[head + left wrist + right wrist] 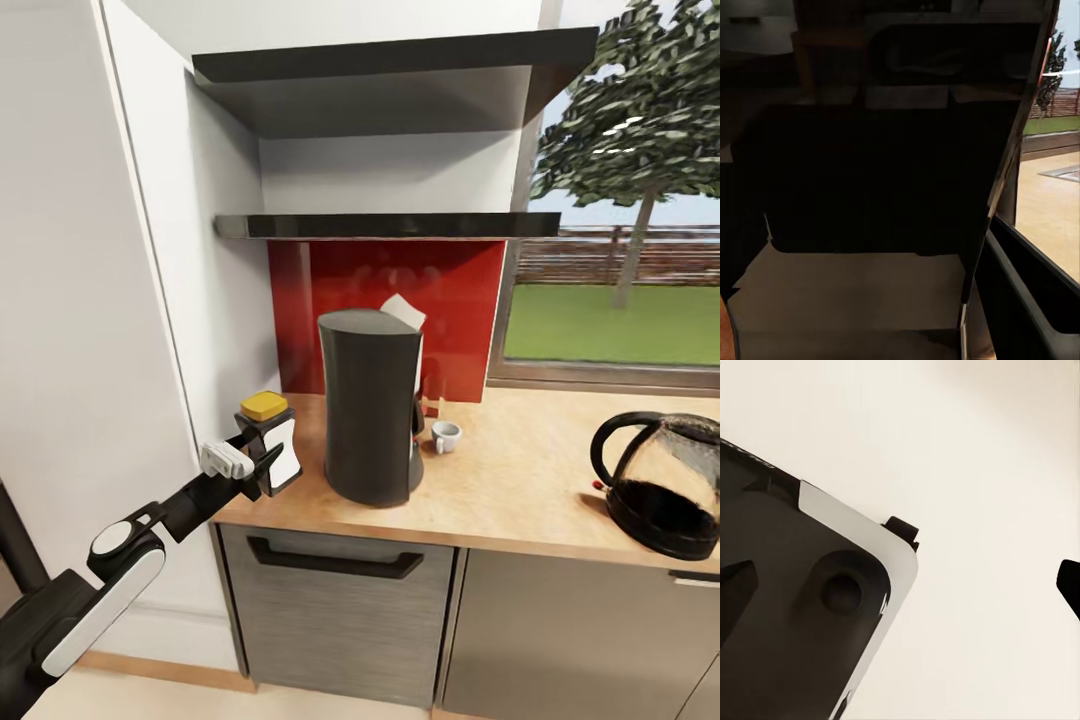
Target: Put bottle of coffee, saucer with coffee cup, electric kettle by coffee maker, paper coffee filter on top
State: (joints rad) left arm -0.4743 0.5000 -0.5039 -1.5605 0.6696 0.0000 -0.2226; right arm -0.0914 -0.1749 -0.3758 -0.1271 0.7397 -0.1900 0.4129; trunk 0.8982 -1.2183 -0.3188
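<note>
Bottle of coffee [270, 448]: at the desk's [520, 490] left front corner, just beside the coffee maker [370, 405]; left gripper [262, 462] jaws clenched on it; advice: set it down upright, clear of the edge, before releasing; right jaws' state cannot be told.

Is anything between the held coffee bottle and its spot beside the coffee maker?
Nothing visible does. The left gripper holds the bottle of coffee over the kitchen countertop corner, with bare wood between it and the coffee maker.
</note>
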